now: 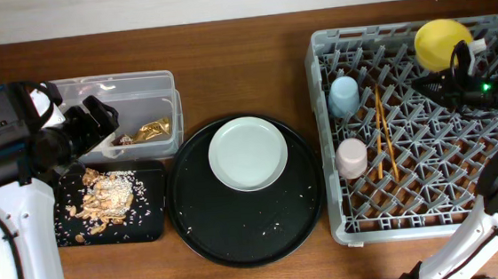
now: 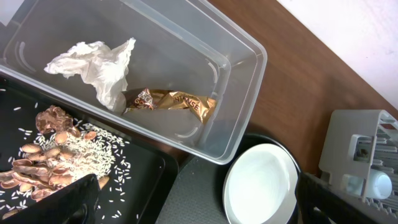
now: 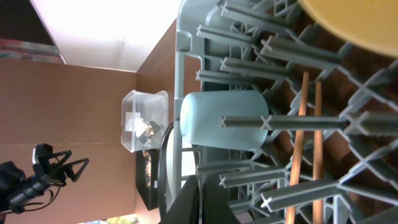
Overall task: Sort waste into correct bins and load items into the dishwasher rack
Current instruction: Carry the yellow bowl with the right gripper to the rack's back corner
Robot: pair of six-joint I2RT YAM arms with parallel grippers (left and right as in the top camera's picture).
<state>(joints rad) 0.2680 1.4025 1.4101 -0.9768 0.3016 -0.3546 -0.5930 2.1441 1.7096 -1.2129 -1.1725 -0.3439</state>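
Note:
The clear tub (image 1: 138, 86) holds the gold foil wrapper (image 1: 153, 129). In the left wrist view the tub (image 2: 242, 56) shows the white napkin (image 2: 93, 65) next to the wrapper (image 2: 171, 101). Food scraps with rice (image 1: 102, 200) lie in the shallow black tray (image 1: 153, 220). The grey-green plate (image 1: 248, 153) sits on the round black tray. The grey rack (image 1: 340, 221) holds the blue cup (image 1: 344, 96), pink cup (image 1: 352, 158), yellow bowl (image 1: 442, 42) and two chopsticks (image 1: 382, 133). My left gripper (image 1: 96, 120) is open and empty above the tub's front edge. My right gripper (image 1: 423, 83) is shut and empty over the rack, below the bowl.
The large round black tray (image 1: 247, 224) lies between the bins and the rack, with stray rice grains on it. The two bins stand one behind the other at the left. Bare wooden table (image 1: 241, 42) runs along the back.

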